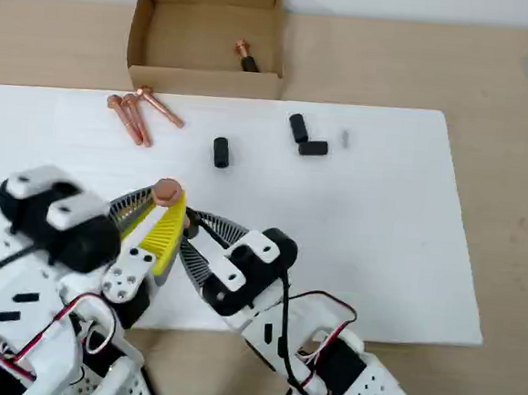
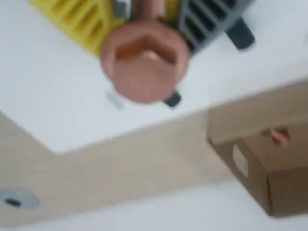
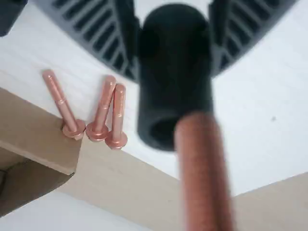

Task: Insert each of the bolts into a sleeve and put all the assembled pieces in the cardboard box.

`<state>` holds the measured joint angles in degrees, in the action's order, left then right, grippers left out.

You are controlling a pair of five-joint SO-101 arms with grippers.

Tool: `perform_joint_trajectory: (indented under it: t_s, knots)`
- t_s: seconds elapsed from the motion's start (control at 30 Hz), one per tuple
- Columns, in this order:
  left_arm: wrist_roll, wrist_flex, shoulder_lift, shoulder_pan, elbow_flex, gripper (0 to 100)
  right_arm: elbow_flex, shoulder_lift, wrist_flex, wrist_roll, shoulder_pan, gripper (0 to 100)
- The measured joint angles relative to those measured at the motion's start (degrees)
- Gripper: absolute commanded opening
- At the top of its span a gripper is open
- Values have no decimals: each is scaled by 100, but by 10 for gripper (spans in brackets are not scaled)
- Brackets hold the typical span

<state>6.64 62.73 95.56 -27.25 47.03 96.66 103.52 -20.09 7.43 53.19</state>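
From the high view, my left arm's jaws hold a copper bolt head-up near the middle of the white board on the desk. The right arm's dark jaws press in just beside it. Three loose bolts lie together near the board's far left corner. Three black sleeves lie along its far edge, two of them close together. The cardboard box sits at the desk's far edge, touching the board, with one assembled piece inside.

On the left wrist view, I see the bolt's head gripped between a yellow finger and a dark ribbed one.

On the right wrist view, the jaws are narrow and clamp a black sleeve. The bolt's shaft meets the sleeve's open end, but I cannot tell whether it has entered. The loose bolts lie with their heads at the board's edge, beside the box corner.
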Motion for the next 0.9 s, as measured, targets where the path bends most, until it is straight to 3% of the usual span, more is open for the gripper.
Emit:
perform_joint_trajectory:
  t_s: [0.17,0.47,0.9]
  knots:
    - [264,-431,818,334,730,5,0,0,0,0,0,9]
    - [325,-519,870,431,835,5,0,0,0,0,0,9]
    - [-123,-624,862,440,738,6,0,0,0,0,0,9]
